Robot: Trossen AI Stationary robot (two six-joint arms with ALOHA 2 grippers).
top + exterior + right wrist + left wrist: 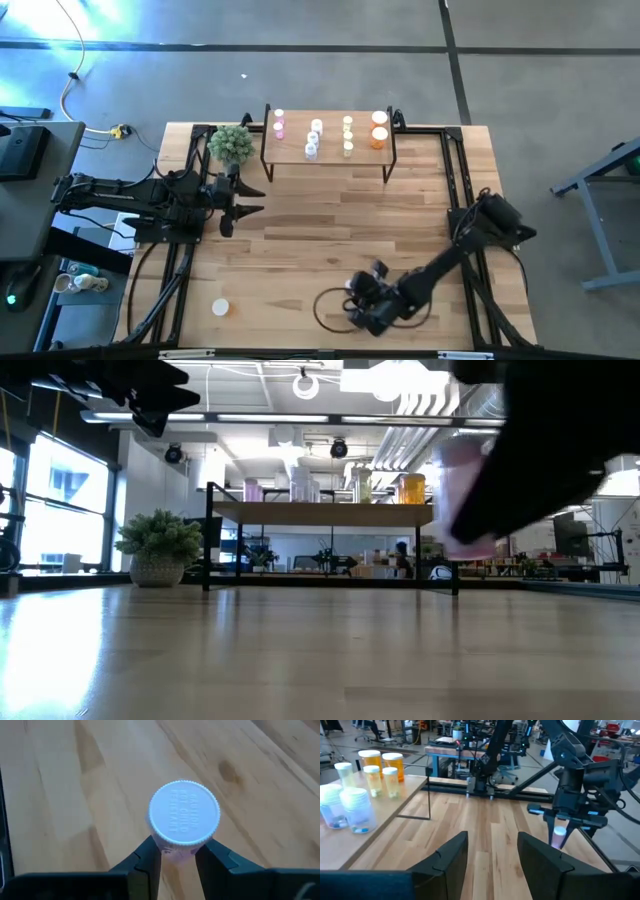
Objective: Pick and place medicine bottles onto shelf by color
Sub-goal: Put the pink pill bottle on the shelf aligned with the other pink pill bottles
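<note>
My right gripper (177,855) is clamped on a small pink-tinted bottle with a ribbed white cap (184,815), held upright over the near part of the table, by the front edge in the high view. My left gripper (492,855) hangs over the table's left side, just beside the small potted green plant (231,143), jaws apart, nothing between them.

Surface: light butcher-block wooden tabletop (330,235), plank seams running across, black frame rails along both sides. One more white-capped bottle (221,308) lies alone near the front left corner.

The low wooden-topped shelf with thin black legs (330,155) stands at the far edge. On it the bottles stand in columns: pink (279,124), whitish (314,138), yellow-green (348,135), orange (379,130).

Room: grey concrete floor with dark seams, a yellow cable (68,95) on it. Low view shows big windows on the left, white ducts overhead, workbenches behind the shelf.
</note>
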